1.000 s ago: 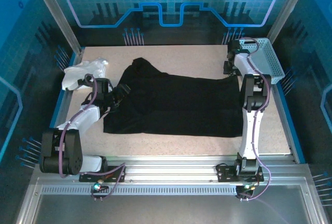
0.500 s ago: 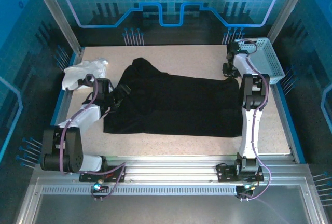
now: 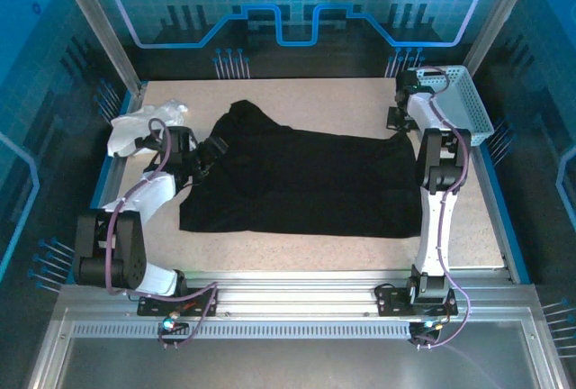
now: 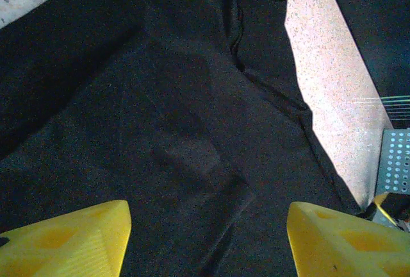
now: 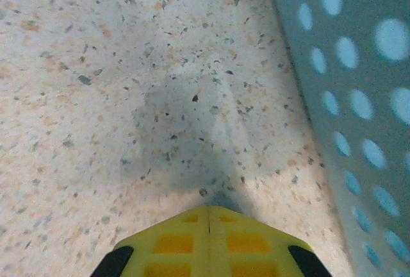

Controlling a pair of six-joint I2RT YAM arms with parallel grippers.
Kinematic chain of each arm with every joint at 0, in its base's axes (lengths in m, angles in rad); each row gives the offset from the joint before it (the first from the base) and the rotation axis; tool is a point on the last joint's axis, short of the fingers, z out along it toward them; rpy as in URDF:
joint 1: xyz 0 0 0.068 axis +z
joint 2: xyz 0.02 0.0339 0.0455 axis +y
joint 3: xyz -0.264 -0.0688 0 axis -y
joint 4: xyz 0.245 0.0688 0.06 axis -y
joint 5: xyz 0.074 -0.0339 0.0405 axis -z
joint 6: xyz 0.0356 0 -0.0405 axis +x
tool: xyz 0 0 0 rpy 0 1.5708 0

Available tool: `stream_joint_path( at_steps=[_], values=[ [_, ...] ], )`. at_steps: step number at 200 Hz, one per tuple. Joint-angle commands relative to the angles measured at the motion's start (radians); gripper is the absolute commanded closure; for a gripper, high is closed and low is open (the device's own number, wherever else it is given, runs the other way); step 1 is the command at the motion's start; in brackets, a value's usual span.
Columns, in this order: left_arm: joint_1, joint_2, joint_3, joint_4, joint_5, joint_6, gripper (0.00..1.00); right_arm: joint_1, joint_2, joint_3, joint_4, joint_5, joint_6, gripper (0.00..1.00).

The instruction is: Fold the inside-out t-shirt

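The inside-out t-shirt [image 3: 297,182] is a large black cloth lying flat across the middle of the table, with one end bunched toward the far left. My left gripper [image 3: 214,148] hovers over its left part. In the left wrist view that gripper [image 4: 208,245] is open, its yellow fingers [image 4: 64,242] wide apart above the black t-shirt [image 4: 179,129] and holding nothing. My right gripper [image 3: 397,119] is at the far right, just beyond the shirt's far right corner. In the right wrist view the right gripper [image 5: 208,216] is shut with nothing in it, over bare speckled table [image 5: 128,65].
A white plastic bag [image 3: 144,126] lies crumpled at the far left, beside the left arm. A pale blue perforated basket [image 3: 459,101] stands at the far right corner, its wall [image 5: 359,97] close beside the right gripper. Blue rails edge the table.
The right gripper has shut on nothing beside the basket. The left arm has shifted a little further over the shirt's left part, still open.
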Motion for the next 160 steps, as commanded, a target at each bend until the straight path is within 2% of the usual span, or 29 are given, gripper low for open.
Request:
stream_joint_path(
  at_steps=[1, 58, 80, 117, 160],
  values=[
    [-0.003, 0.012, 0.028, 0.014, 0.015, 0.008, 0.33, -0.009, -0.111, -0.037, 0.037, -0.01, -0.012, 1.0],
    [-0.005, 0.037, 0.054, 0.029, 0.002, 0.011, 0.34, -0.009, -0.16, -0.131, 0.067, 0.001, -0.012, 1.0],
    [-0.016, 0.104, 0.121, 0.061, -0.015, 0.037, 0.34, -0.009, -0.162, -0.139, 0.074, -0.005, -0.011, 1.0],
    [-0.034, 0.364, 0.376, 0.012, -0.059, 0.129, 0.38, -0.003, -0.158, -0.125, 0.077, -0.016, -0.015, 1.0],
    [-0.036, 0.676, 0.759, -0.143, -0.082, 0.249, 0.43, 0.002, -0.164, -0.12, 0.075, -0.025, -0.024, 1.0]
  ],
)
